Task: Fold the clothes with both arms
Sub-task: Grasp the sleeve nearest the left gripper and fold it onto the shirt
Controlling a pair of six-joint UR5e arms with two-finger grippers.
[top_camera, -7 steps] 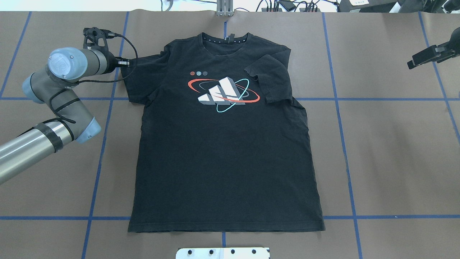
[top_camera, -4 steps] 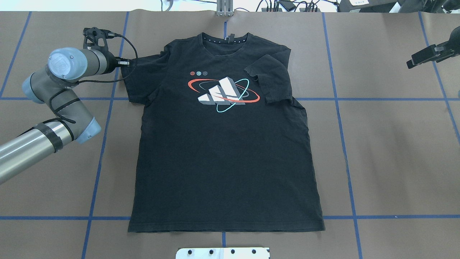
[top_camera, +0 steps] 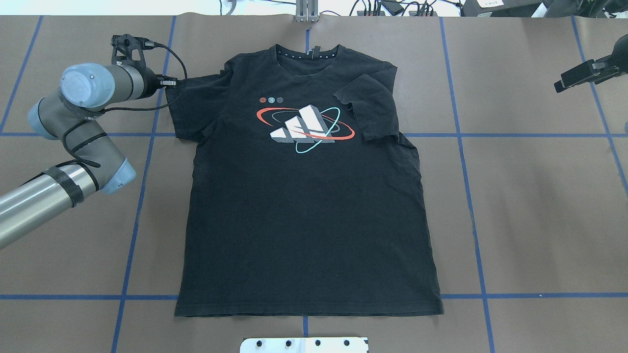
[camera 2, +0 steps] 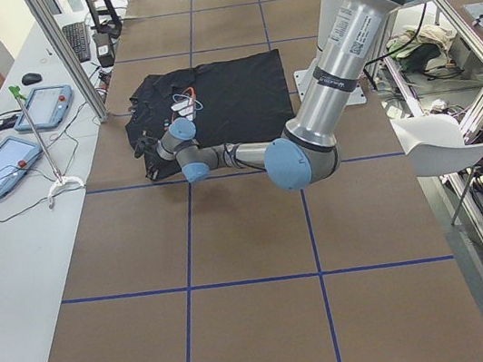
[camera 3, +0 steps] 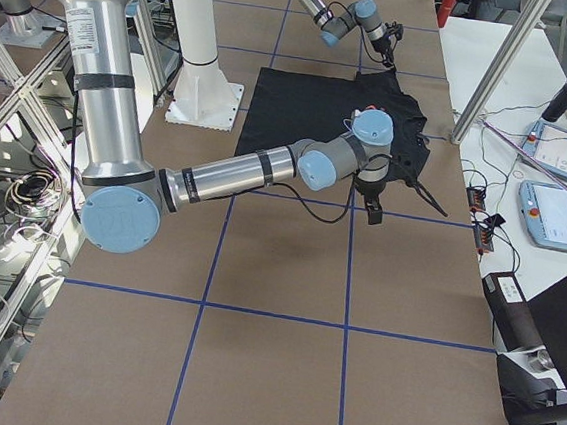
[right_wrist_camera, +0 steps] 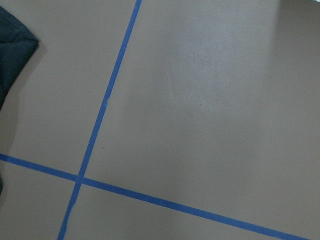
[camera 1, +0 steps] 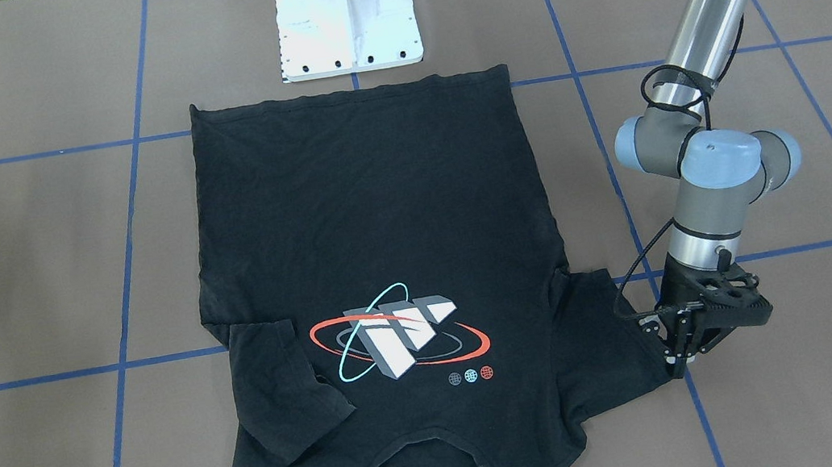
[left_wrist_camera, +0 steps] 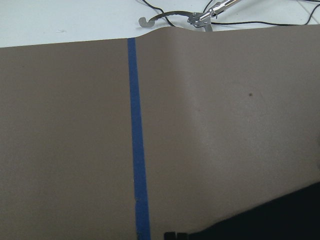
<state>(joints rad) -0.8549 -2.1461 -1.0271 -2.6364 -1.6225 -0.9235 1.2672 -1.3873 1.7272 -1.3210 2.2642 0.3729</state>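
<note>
Black T-shirt (top_camera: 304,220) spread print-up on the table (top_camera: 530,206); left gripper (camera 1: 679,359) at a sleeve edge, right gripper (top_camera: 564,84) well apart.

The straight hem lies just beside the white pedestal (camera 1: 347,23). Matt, lightly creased cloth runs out to the white, red and cyan logo (top_camera: 305,128) and the collar at the far side. The sleeve on the robot's right is folded inward over the chest; the other lies flat. The left arm (top_camera: 83,95) is bent, wrist tilted, gripper tips down at the flat sleeve's hem. The front-facing view shows the fingers close together, possibly nipping the cloth; a grasp cannot be confirmed. Overhead, their tips are visible. The right gripper hangs over bare brown paper near the blue tape lines (top_camera: 466,162), its jaw state not discernible.
</note>
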